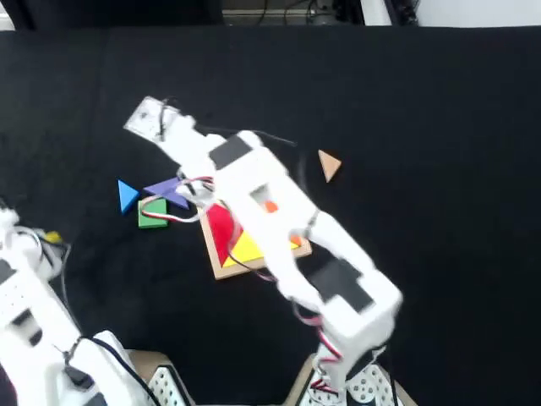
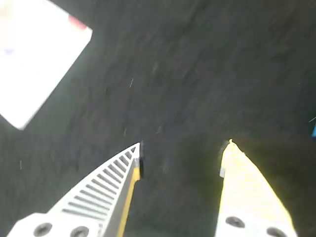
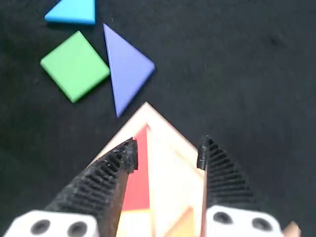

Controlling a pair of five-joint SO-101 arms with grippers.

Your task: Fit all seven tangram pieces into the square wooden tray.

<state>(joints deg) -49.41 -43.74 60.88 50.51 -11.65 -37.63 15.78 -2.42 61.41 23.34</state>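
Wooden tray (image 1: 224, 269) part-filled, both sets of fingers released

You have the tray near the middle of the black counter (image 1: 423, 127), with the red piece (image 1: 221, 228) and the yellow piece (image 1: 245, 248) lying inside it, touching. Your right gripper (image 3: 168, 145) hangs over one corner of the tray, fingers spread wide and holding nothing. Just beyond that corner lie the purple triangle (image 3: 126, 66), the green square (image 3: 74, 65) beside it and the light blue triangle (image 3: 74, 12), all outside the tray. A tan triangle (image 1: 329, 164) sits well apart on the arm's other side. Your left gripper (image 2: 183, 147) is over bare counter, fingers released and empty
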